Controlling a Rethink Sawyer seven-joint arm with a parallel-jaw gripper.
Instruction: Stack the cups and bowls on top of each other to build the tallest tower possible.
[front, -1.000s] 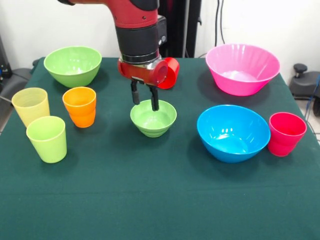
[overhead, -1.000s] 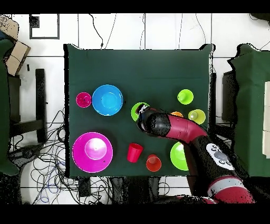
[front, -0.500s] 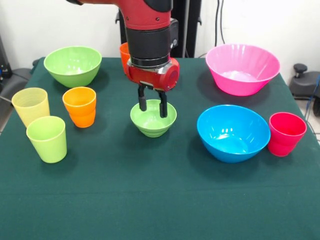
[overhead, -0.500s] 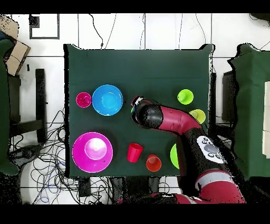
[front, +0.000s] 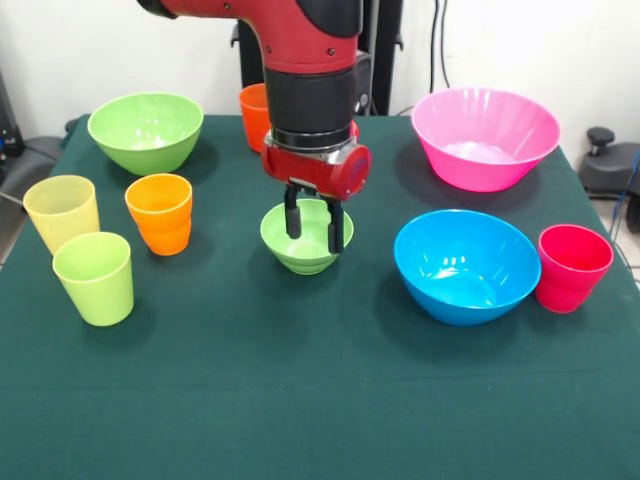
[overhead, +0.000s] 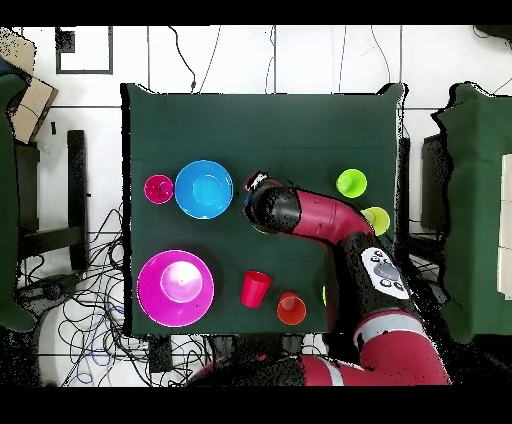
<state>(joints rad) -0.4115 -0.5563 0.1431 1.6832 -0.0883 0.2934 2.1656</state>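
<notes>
My gripper (front: 314, 230) hangs open over the small light green bowl (front: 303, 243) at mid-table, both fingers above it. The blue bowl (front: 466, 265) and a pinkish-red cup (front: 572, 267) stand to the right, with the pink bowl (front: 485, 137) behind them. On the left are the large green bowl (front: 146, 130), an orange cup (front: 160, 212), a pale yellow cup (front: 62, 210) and a lime cup (front: 95, 277). Another orange cup (front: 253, 115) peeks out behind the arm. Every piece stands alone; no tower shows.
From overhead the red arm (overhead: 310, 215) covers the small bowl and most of the large green bowl. A red cup (overhead: 255, 288) and an orange cup (overhead: 291, 309) sit near the table edge by the pink bowl (overhead: 175, 288). Cables lie on the floor around the table.
The gripper has shifted rightward in the front view and kept about the same height over the small green bowl. The orange cup behind the arm has come into view; the red cup is now hidden there.
</notes>
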